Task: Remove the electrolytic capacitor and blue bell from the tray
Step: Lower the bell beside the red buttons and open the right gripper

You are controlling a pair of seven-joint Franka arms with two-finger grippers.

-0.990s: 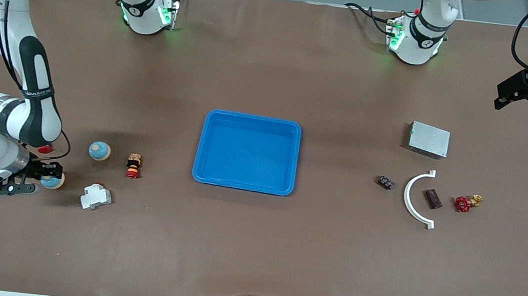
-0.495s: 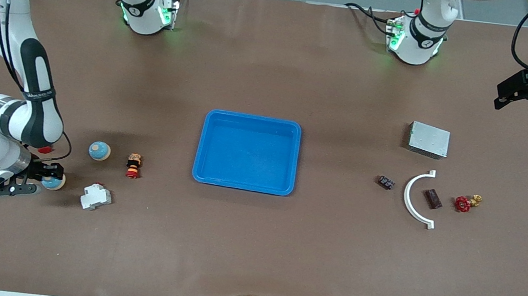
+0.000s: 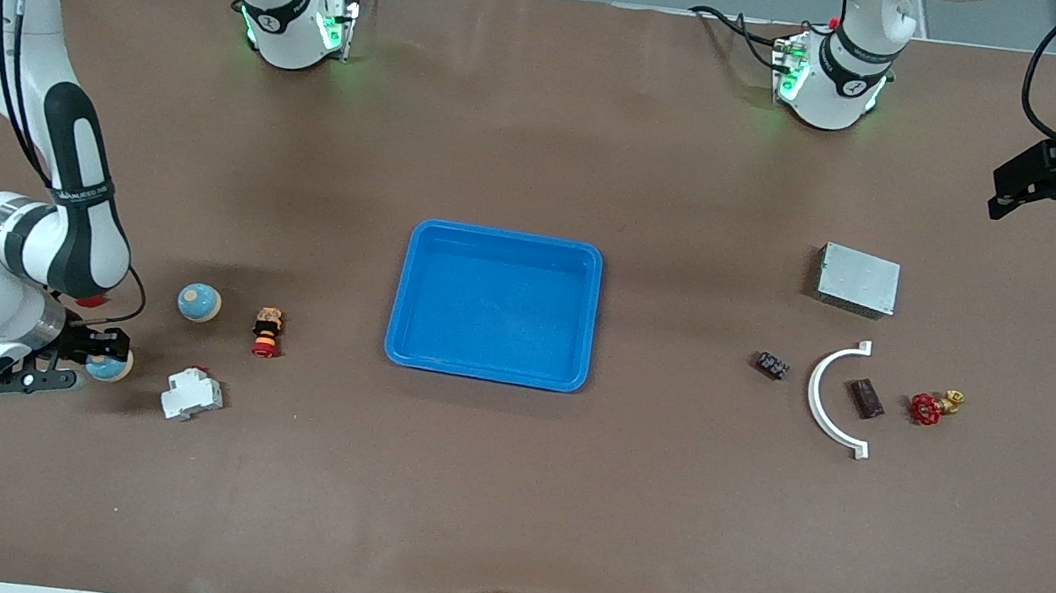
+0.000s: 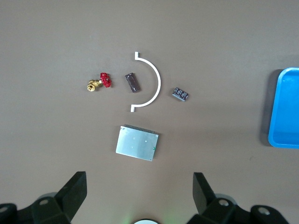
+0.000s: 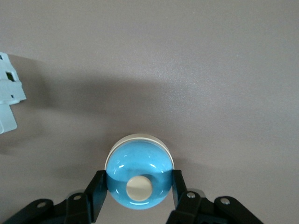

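Toward the right arm's end of the table, the right gripper (image 3: pixel 92 362) is clamped on the blue bell (image 3: pixel 108 367), low over the table, well apart from the empty tray (image 3: pixel 503 236) at mid-table; release remains. The waiting left gripper (image 3: pixel 1054 195) gapes empty. No writing legible.

The tray (image 3: pixel 495 305) stands well apart from everything. Small parts crowd the table (image 3: pixel 501 515) toward each arm's end: a white block (image 3: pixel 192 394) near the right tool (image 3: pixel 100 355), a white arc (image 3: pixel 833 395) toward the other.
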